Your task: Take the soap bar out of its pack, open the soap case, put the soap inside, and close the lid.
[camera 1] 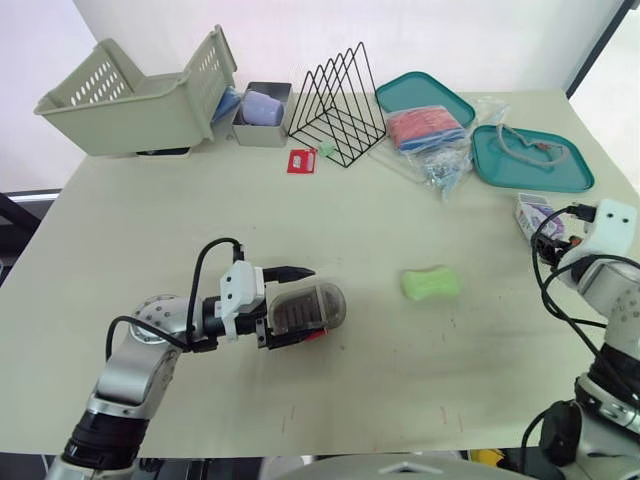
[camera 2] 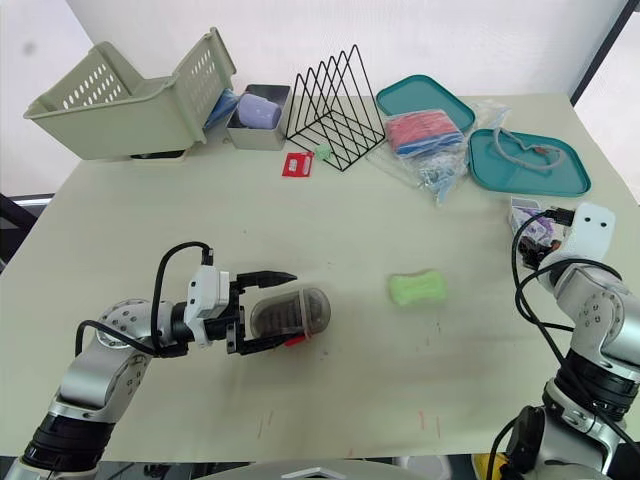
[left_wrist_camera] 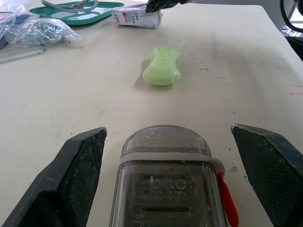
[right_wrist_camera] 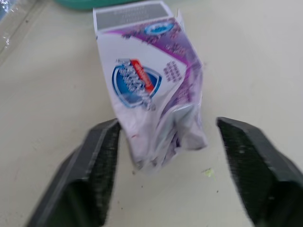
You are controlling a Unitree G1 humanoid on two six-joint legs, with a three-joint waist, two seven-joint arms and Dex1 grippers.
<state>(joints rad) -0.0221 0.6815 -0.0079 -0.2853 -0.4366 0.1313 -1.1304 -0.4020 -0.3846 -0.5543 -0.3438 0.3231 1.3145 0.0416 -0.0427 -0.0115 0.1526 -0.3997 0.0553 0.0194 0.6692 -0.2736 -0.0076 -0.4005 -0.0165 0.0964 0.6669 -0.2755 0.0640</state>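
Left wrist view: my left jaws straddle the shut soap case [left_wrist_camera: 165, 179] wide open, gripping nothing, near the desk's [camera 1: 330, 215] front edge. Soap bar [camera 1: 431, 283] lies bare mid-desk; right jaws gape round the pack [right_wrist_camera: 151, 94]. Next, I reckon: pin the case, open it.

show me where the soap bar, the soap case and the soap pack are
soap bar [camera 1: 431, 283]: left eye view, middle of its green top face.
soap case [left_wrist_camera: 164, 142]: left wrist view, on its clear rounded end.
soap pack [right_wrist_camera: 137, 84]: right wrist view, on the blue logo of its printed face.
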